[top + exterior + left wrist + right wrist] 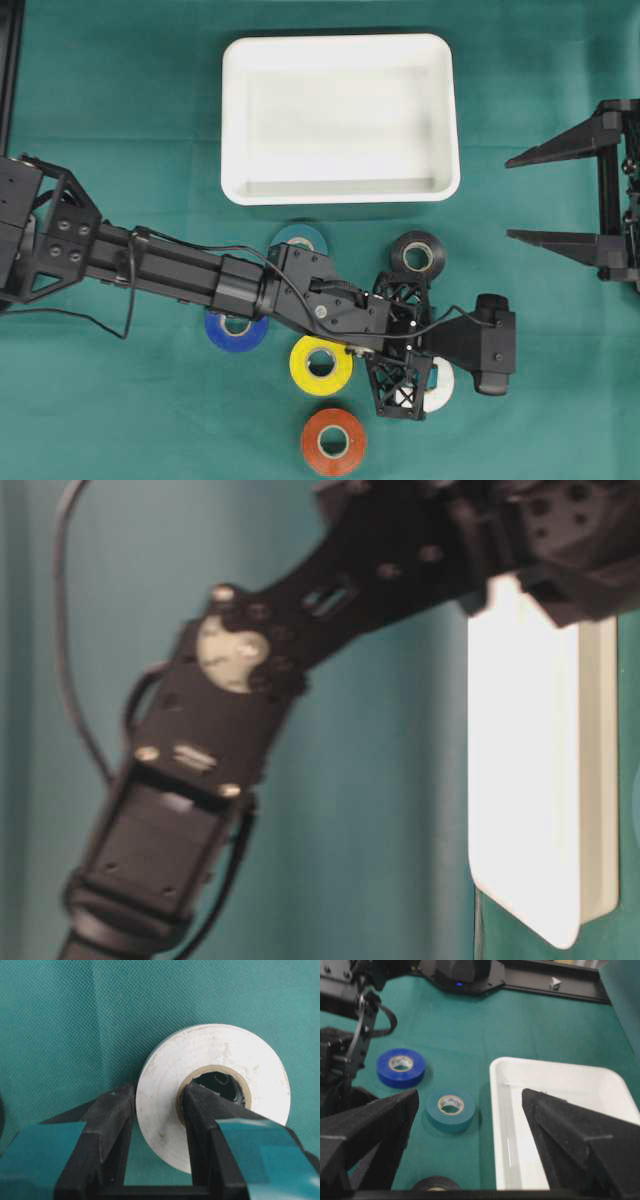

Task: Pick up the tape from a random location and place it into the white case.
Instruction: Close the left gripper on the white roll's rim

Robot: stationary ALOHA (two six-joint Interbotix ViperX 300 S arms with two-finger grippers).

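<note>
My left gripper [157, 1110] is shut on the white tape [215, 1060]. One finger sits inside its cardboard core and the other against its outer wall. From overhead the left gripper [420, 385] covers most of that white tape [443, 385], which is at the lower right of the group of rolls. The white case [338, 190] stands empty at the top centre, and its rim shows as the white case [493, 1090] in the right wrist view. Far from the tape, at the right edge, my right gripper [515, 198] is open and holds nothing; in its own view the right gripper [470, 1094] hangs over the cloth beside the case.
Loose rolls lie on the green cloth below the case: teal tape [300, 238], black tape [418, 255], blue tape [235, 332], yellow tape [320, 365] and orange tape [333, 441]. The left arm stretches over the blue and teal rolls. A black frame [8, 70] borders the left edge.
</note>
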